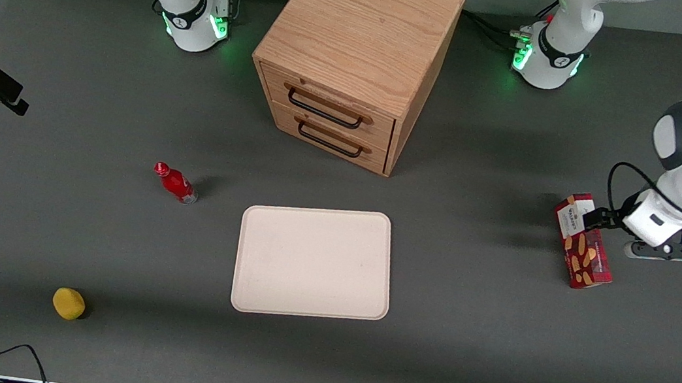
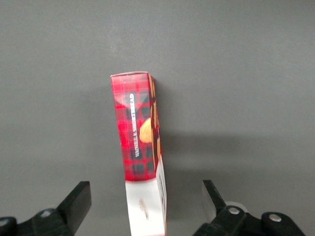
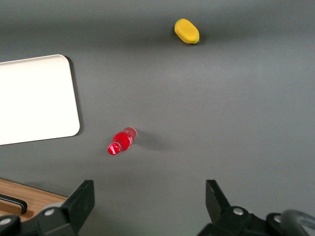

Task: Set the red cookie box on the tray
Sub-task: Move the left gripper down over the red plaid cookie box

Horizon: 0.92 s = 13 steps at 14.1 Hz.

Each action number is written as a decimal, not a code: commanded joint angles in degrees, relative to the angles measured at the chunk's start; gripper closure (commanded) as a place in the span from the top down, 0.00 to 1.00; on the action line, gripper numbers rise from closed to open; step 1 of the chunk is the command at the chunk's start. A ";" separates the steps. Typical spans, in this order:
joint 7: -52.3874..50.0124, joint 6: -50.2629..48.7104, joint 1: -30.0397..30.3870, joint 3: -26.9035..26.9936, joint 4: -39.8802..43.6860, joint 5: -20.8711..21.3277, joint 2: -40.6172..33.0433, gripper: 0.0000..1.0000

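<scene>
1. One red cookie box [image 1: 583, 242], elongated cardboard in dark-red tartan w/ golden biscuits pictured on its face and a white label end, lying on the grey matte table [image 1: 463, 366] near the working arm's end of the worktop, well apart from the tray.
2. Gripper [image 1: 598, 218] right at the box's white end; in the wrist view the black fingers [image 2: 76, 201] stand wide apart on either side of that end, gaps on both sides, nothing clamped.
3. Writing on the box: white lettering runs along the tartan side [image 2: 134, 123], too small to read; label text on the white end likewise.
4. Tray [image 1: 314, 262]: flat, pale cream, rounded corners, low raised rim, smooth surface, sitting mid-table toward the front-camera edge, nothing on it.
5. Wooden cabinet [image 1: 359, 55], oak-like grain, two drawers w/ dark bar handles, farther from the front camera than the tray.
6. Small red bottle [image 1: 176, 182] beside the tray toward the parked arm's end; yellow rounded object [image 1: 68, 303] nearer the front-camera edge.
</scene>
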 commanded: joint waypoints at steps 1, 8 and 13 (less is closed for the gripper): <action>1.11 9.26 0.42 1.10 -3.07 0.68 3.09 1.00; 1.11 24.57 0.59 1.28 -8.26 0.59 9.08 0.99; 1.02 25.11 0.50 1.28 -8.88 0.50 9.08 0.68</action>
